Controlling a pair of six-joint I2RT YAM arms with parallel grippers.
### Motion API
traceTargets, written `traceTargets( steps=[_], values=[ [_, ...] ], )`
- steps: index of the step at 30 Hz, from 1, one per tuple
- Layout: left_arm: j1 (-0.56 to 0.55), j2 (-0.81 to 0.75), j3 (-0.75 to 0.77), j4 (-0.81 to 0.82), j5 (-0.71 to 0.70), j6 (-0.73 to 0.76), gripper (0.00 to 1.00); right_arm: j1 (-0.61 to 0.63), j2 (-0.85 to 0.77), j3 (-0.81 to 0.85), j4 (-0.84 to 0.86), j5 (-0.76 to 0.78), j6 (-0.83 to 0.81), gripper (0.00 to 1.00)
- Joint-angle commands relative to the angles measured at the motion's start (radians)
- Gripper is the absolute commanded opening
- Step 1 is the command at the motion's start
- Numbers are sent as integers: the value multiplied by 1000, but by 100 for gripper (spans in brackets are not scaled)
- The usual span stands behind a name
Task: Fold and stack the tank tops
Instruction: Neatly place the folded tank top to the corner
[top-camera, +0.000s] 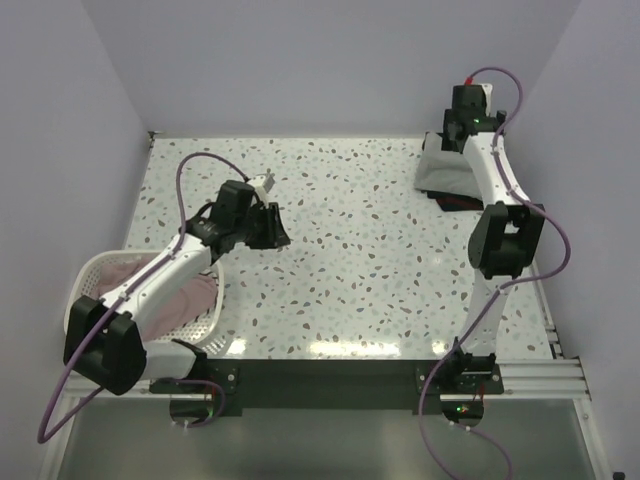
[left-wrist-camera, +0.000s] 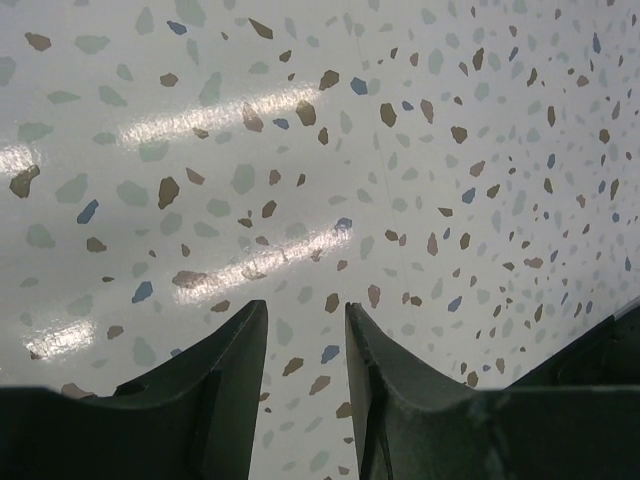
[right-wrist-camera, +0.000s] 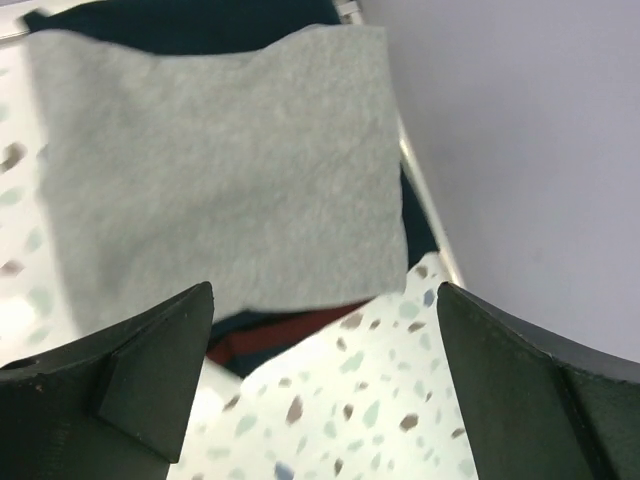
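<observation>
right gripper, fingers spread wide, hangs over the edge of the folded grey tank top, which lies on the navy one in the far right corner. left gripper, narrowly parted, holds nothing.

The left white-and-black robot arm starts at the near left edge. Its black shoulder joint sits low, and its white link slants up and to the right to a black wrist. The left black two-finger gripper points forward and down. Its dark fingers stand close together with only a narrow gap, and nothing is between them.

The right white-and-black robot arm climbs from its near-edge base to a black elbow, then stretches its white forearm away toward the far right corner. The right black two-finger gripper faces downward, its fingers spread wide apart and gripping nothing. A purple cable loops over each arm.
</observation>
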Motion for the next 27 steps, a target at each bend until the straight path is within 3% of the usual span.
traceTargets(
  steps=[1, 7, 17, 23, 27],
  values=[
    [11, -49, 15, 55, -5, -15, 42, 72, -247, -175, 71, -79, 148, 96],
    [11, -95, -5, 63, -43, -19, 43, 244, -533, -528, 182, -121, 257, 97],
    [11, -153, -103, 119, -57, -59, 45, 675, -917, -1117, 294, -161, 499, 99],
    [11, -172, -149, 144, -78, -81, 45, 690, -1149, -1368, 307, -211, 582, 99],
    [11, -181, -155, 146, -97, -87, 46, 690, -1255, -1360, 265, -176, 590, 99]
  ],
)
